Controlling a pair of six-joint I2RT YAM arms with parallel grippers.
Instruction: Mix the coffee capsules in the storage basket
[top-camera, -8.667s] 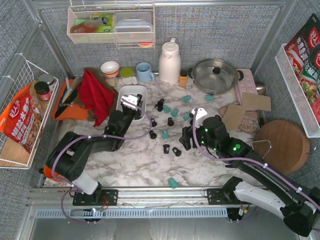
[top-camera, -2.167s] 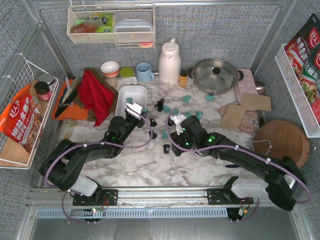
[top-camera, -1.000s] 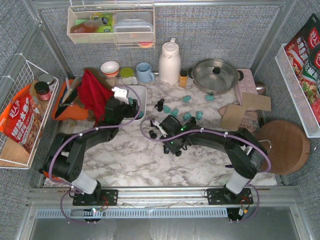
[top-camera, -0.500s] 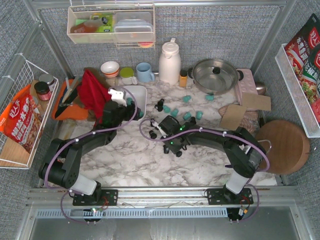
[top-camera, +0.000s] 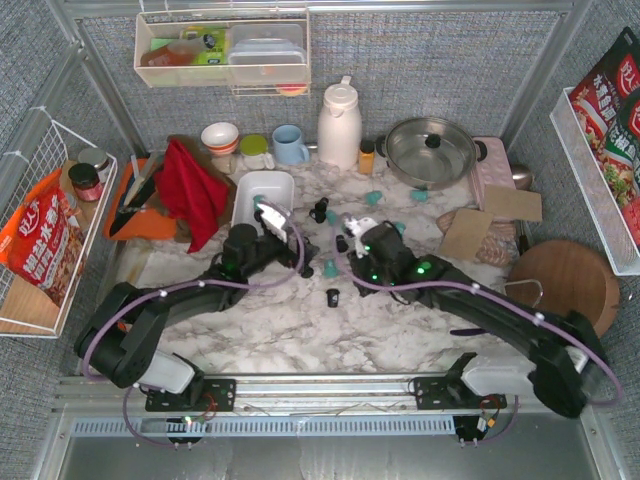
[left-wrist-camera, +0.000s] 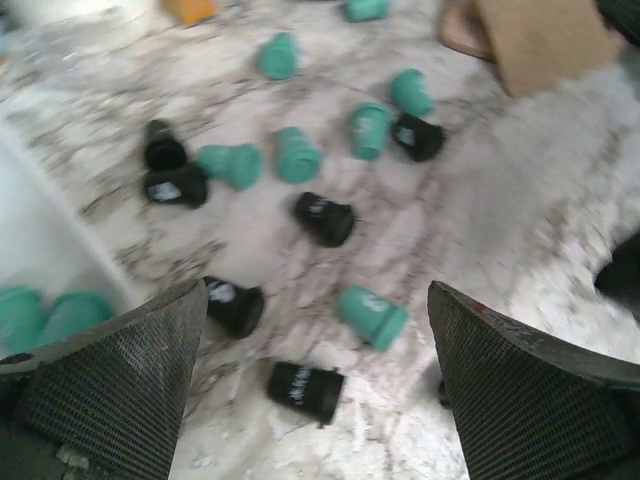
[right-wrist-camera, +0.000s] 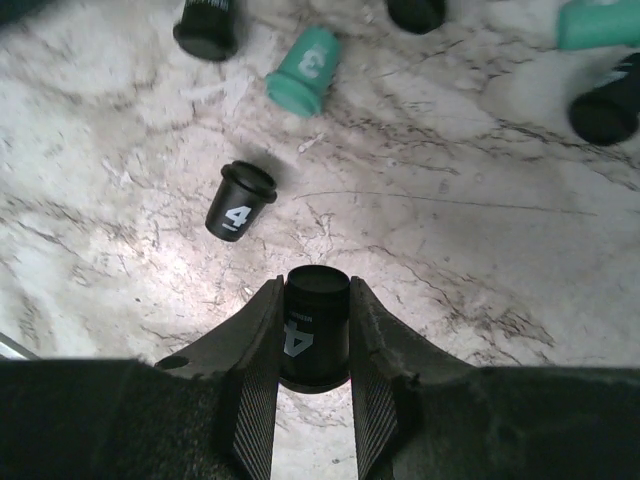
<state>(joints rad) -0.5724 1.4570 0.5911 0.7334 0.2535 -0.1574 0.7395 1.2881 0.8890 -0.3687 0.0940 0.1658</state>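
Teal and black coffee capsules lie scattered on the marble between the arms, such as a teal one (top-camera: 330, 268) and a black one (top-camera: 332, 296). The white storage basket (top-camera: 283, 186) stands at the back left, its wall (left-wrist-camera: 40, 230) showing in the left wrist view with two teal capsules (left-wrist-camera: 75, 312) inside. My left gripper (top-camera: 272, 218) (left-wrist-camera: 316, 290) hangs wide open just right of the basket, over a black capsule (left-wrist-camera: 304, 390) and a teal capsule (left-wrist-camera: 372, 316). My right gripper (top-camera: 350, 225) (right-wrist-camera: 314, 288) is shut on a black capsule (right-wrist-camera: 314, 345) marked 4, above the marble.
A red cloth (top-camera: 190, 190), bowls, a blue mug (top-camera: 290, 145), a white thermos (top-camera: 339, 125) and a steel pot (top-camera: 430, 150) line the back. Cardboard pieces (top-camera: 480, 225) and a round wooden board (top-camera: 563, 280) lie at the right. Wire baskets hang on both side walls.
The right gripper closed on a black capsule near the table's middle and lifted it. The left gripper swung out from over the basket toward the scattered capsules, still open.
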